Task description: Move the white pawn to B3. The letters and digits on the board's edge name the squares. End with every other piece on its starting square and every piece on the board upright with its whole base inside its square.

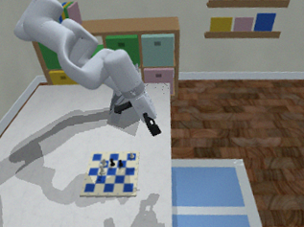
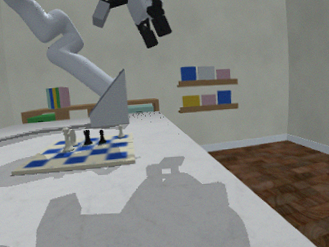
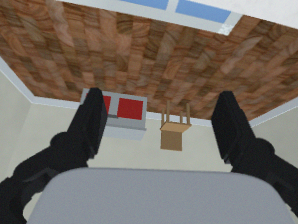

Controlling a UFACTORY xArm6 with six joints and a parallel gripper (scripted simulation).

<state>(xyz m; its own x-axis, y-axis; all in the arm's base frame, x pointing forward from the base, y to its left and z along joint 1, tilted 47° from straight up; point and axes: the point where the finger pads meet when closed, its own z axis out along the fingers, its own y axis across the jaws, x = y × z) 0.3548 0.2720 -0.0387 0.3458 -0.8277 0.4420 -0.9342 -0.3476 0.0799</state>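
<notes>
Exterior view shows the chessboard (image 2: 76,161) lying nearest, with the white pawn (image 1: 132,155) on its far right corner; small, light, rigid and easily toppled, it probably wants a grip low on its stem. Above hangs the gripper (image 2: 153,24), spread wide and empty. Farther back, the cubby shelf (image 1: 176,42) holds colored bins.
</notes>
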